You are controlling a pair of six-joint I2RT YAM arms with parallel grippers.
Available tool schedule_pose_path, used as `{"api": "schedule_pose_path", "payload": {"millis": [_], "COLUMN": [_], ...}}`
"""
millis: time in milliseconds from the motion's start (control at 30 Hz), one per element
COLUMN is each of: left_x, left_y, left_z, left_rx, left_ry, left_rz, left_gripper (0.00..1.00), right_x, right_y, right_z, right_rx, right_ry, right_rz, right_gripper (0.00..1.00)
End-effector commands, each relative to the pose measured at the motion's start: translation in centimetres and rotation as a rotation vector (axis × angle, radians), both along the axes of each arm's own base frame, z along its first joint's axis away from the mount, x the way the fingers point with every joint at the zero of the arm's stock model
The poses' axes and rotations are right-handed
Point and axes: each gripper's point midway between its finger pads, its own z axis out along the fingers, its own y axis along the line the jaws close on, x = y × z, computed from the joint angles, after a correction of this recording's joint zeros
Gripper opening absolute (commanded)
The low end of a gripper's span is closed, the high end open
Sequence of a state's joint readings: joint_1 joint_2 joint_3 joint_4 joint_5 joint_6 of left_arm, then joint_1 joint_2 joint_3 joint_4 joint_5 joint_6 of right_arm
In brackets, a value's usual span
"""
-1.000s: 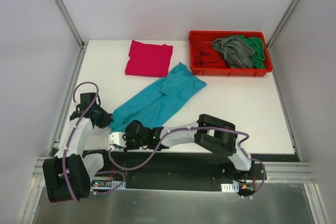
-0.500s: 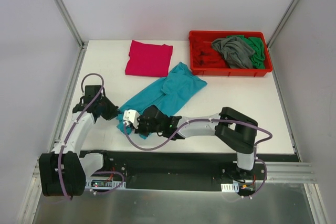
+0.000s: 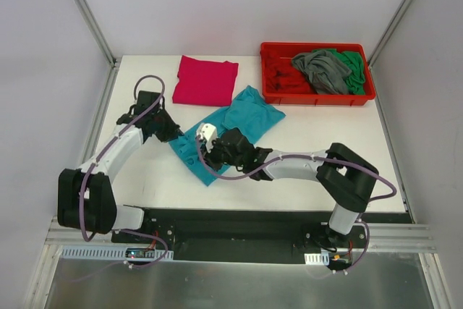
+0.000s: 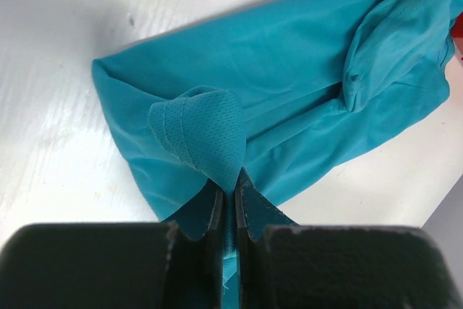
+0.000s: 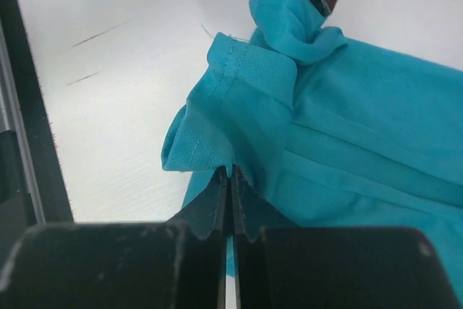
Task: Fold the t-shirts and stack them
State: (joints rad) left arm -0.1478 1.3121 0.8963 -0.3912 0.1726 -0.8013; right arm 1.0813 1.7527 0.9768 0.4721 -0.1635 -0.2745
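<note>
A teal-blue t-shirt [image 3: 239,124] lies across the middle of the white table [image 3: 325,157], its near end doubled over. My left gripper [image 3: 172,134] is shut on the shirt's left hem corner; the left wrist view shows the pinched fabric [image 4: 206,135] rising from the left gripper [image 4: 230,197]. My right gripper [image 3: 211,142] is shut on the other hem corner; the right wrist view shows that teal-blue t-shirt corner [image 5: 231,106] held in the right gripper [image 5: 230,179]. A folded magenta-pink t-shirt [image 3: 205,80] lies at the back left.
A red plastic tray [image 3: 318,95] at the back right holds crumpled grey [image 3: 322,69], green [image 3: 354,66] and red [image 3: 278,70] shirts. Metal frame rails run along the table's left and right edges.
Both grippers have carried the teal-blue shirt's near hem away from the front edge toward the back, folding the shirt's lower part over itself. The shirt now looks shorter.
</note>
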Motion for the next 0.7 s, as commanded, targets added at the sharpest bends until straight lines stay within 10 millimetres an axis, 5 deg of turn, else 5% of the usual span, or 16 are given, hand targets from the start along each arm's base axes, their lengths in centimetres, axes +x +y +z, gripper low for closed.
{"api": "schedule_pose_path", "payload": {"millis": [0,367,667], "left_x": [3.3,7.4,9.7], "left_y": [-1.6,-6.3,-8.5], "left_z": [1.9,0.5,-0.3], "left_rx": [0.009,0.025,0.049], "left_ry": [-0.064,-0.03,-0.032], "left_rz": [-0.028,-0.142,-0.183], "left_gripper": [0.0,0.0,0.0], "right_x": [2.0,5.8,7.3], "right_y": [-0.8,-5.6,-7.5], "right_z": [2.8,2.0,0.3], "right_rx": [0.1,0.097,0.05], "right_ry": [0.038,0.078,0.102], "right_rz": [-0.086,-0.226,-0.273], "right_gripper": [0.0,0.01,0.01]}}
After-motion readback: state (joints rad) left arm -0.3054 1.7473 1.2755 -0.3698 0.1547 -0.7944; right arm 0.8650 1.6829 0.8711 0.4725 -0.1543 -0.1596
